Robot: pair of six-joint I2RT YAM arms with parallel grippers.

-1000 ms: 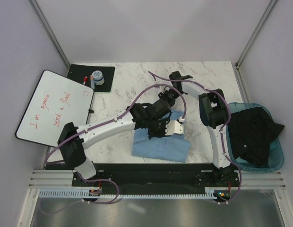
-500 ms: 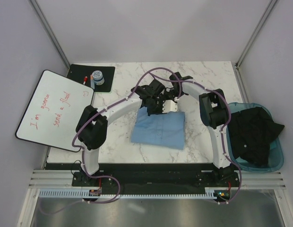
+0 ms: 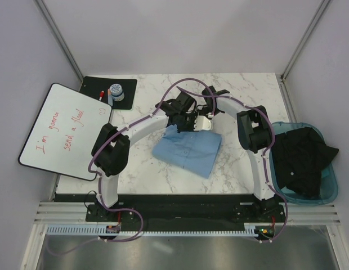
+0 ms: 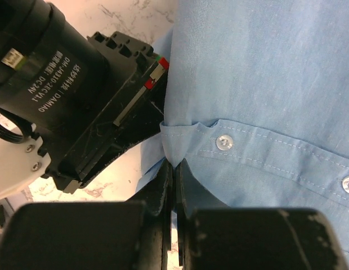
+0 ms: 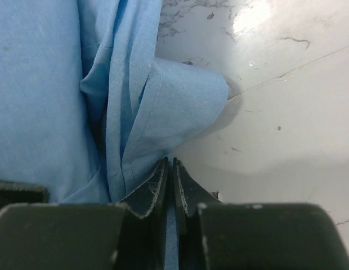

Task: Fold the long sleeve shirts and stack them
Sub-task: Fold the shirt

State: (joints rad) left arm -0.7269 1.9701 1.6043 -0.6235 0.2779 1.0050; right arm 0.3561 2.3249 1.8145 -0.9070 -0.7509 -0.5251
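- The long sleeve shirt (image 3: 188,151), light blue, lies as a folded, skewed rectangle on the marble bench (image 3: 247,95), centre of the overhead frame.
- Left claw (image 4: 173,167): jaws together, clamped on a pinch of the placket edge just beside a button (image 4: 224,142).
- Right claw (image 5: 170,169): jaws together, clamped on a bunched fold of the same shirt.
- Both grips sit side by side at the shirt's upper edge.
- Judgement: a fold or placement pull is in hand. Move both claws at equal pace and height, with the cloth lightly taut so the layers don't shear. Release only once it lies flat.
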